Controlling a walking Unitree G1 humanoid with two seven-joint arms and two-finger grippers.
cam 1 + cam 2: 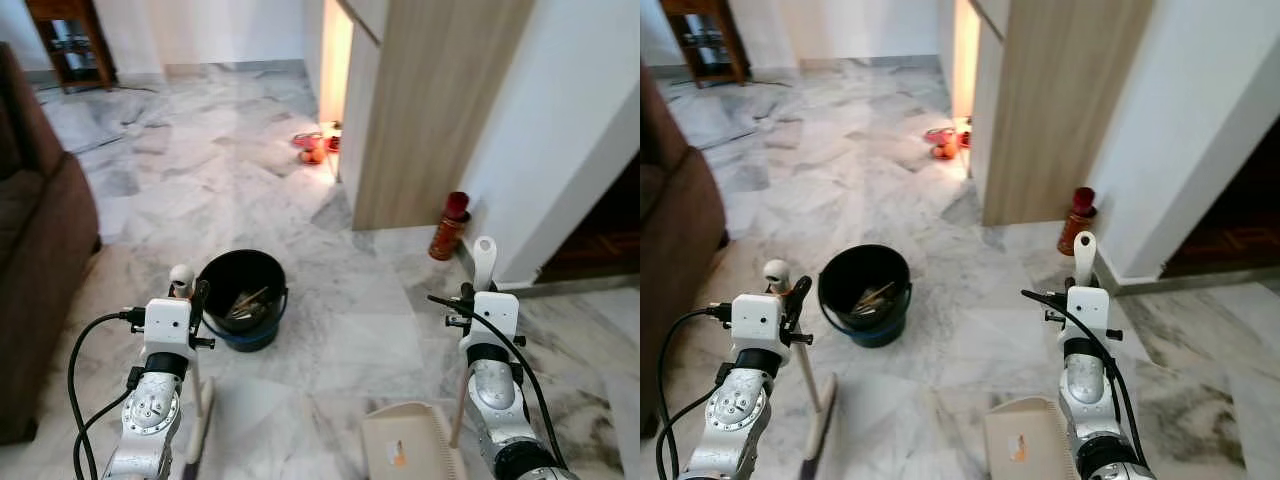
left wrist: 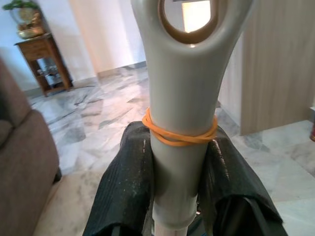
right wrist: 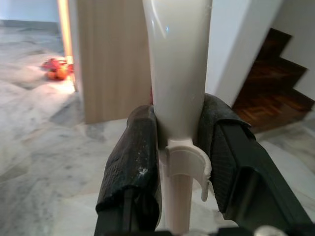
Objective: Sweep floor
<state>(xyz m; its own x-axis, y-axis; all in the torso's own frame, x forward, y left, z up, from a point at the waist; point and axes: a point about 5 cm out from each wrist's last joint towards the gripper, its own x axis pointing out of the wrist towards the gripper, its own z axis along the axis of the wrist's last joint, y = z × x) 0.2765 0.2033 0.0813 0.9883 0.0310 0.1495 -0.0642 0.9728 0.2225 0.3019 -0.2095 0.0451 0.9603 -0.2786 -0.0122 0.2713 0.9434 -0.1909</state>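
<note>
On marble floor (image 1: 330, 320), beside black bucket (image 1: 241, 296): left gripper (image 2: 177, 172) clenched around broom handle (image 2: 182, 113); right gripper (image 3: 178, 162) clenched around dustpan handle (image 3: 178, 69), dustpan (image 1: 410, 440) below.

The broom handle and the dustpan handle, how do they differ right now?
The broom handle is greyish with an orange rubber band around it; the dustpan handle is glossy white with a white clip below. The broom handle sits in the left gripper, near the black bucket; the dustpan handle sits in the right gripper, above the beige dustpan. Both stand upright, clamped between black fingers.
</note>
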